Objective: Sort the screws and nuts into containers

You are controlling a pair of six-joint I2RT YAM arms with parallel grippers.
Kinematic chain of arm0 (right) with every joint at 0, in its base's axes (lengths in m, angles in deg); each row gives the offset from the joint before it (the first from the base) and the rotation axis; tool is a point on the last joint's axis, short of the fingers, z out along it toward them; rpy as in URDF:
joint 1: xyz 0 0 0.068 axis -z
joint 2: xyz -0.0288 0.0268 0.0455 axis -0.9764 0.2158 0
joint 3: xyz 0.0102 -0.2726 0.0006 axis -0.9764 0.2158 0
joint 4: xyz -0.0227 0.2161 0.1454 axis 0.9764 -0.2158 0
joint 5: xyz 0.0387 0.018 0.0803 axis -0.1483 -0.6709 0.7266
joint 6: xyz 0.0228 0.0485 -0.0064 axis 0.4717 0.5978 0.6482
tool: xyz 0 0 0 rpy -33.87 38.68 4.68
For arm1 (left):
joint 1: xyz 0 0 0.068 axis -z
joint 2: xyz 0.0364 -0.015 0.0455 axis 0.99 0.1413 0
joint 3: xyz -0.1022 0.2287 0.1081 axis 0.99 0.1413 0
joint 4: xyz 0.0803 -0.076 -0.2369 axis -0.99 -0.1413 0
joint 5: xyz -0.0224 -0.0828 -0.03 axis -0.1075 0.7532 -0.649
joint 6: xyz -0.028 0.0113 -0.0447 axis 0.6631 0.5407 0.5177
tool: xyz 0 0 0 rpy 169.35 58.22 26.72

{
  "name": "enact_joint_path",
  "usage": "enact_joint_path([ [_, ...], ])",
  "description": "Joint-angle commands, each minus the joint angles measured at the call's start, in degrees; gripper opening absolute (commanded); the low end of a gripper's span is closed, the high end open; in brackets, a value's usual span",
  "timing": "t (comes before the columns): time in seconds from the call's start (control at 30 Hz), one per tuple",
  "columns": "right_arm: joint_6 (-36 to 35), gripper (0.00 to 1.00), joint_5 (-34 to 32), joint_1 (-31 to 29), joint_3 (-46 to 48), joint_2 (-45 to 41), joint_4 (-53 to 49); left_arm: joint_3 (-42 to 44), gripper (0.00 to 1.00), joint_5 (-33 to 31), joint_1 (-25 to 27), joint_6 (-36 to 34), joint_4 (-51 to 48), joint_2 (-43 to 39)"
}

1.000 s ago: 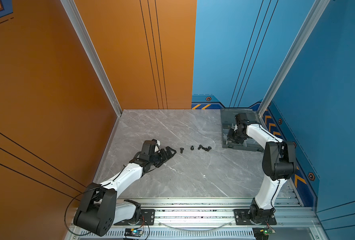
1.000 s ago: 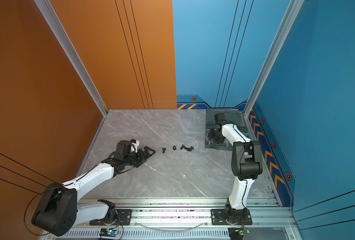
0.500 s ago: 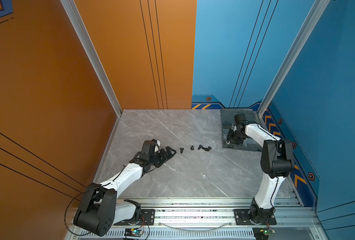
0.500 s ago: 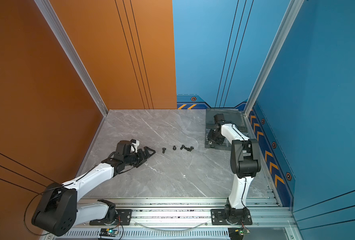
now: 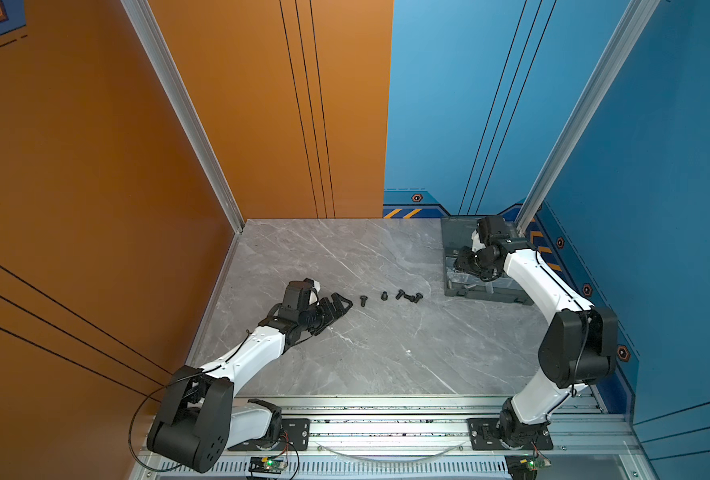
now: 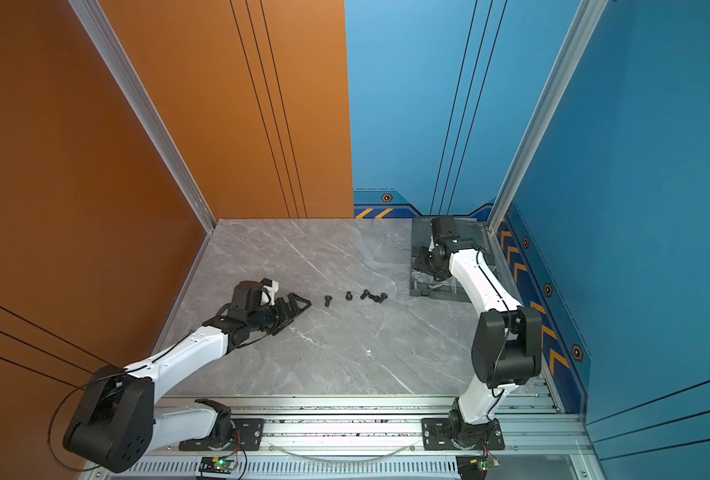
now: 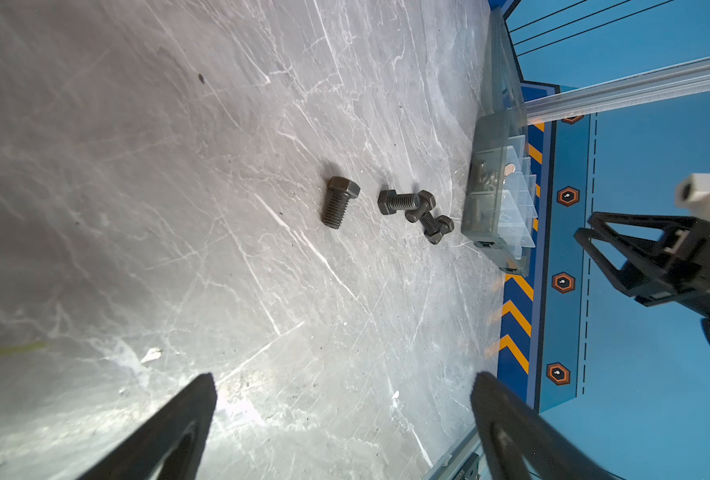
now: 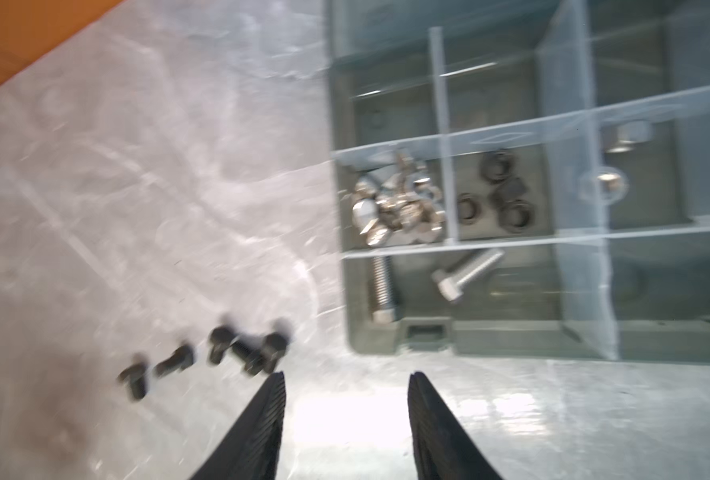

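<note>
Box [image 8: 345, 124] holds wing nuts [image 8: 399, 208], black nuts [image 8: 498, 191], silver screws [image 8: 465, 270]. Four black screws [image 5: 401, 295] lie loose on table [image 5: 345, 353] at box's 9 o'clock. Right gripper [image 8: 345, 382] part-open, empty; left gripper [image 7: 345, 382] wide, empty.

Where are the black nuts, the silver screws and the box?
black nuts [image 8: 511, 190]: right wrist view, flat side of one nut.
silver screws [image 8: 475, 266]: right wrist view, shaft of one screw.
box [image 5: 490, 297]: in a top view, near wall.
</note>
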Motion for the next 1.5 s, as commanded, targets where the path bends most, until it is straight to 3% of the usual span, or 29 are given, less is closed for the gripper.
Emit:
enact_joint_path([
  [0.0,-4.9,0.51,4.2,-4.3,1.9,-0.4,0.6,0.0,0.98,-0.6,-0.1,-0.9,-0.6,-0.2],
  [0.2,-12.9,0.52,1.2,-13.5,0.9,2.6,1.5,0.1,0.98,-0.4,0.0,-0.9,-0.5,-0.2],
  [0.6,-11.3,0.52,1.4,-23.2,-2.9,12.7,8.9,0.5,0.98,-0.3,-0.2,-0.7,-0.7,-1.0],
  [1.13,-8.8,0.50,-2.8,-26.3,-8.9,22.5,11.8,0.3,0.98,-0.1,-0.3,-0.7,-0.3,-0.3],
  [1.47,-8.8,0.42,-6.0,-27.5,-13.5,28.1,9.6,0.4,0.98,-0.2,-0.6,-0.8,-0.3,-0.3],
])
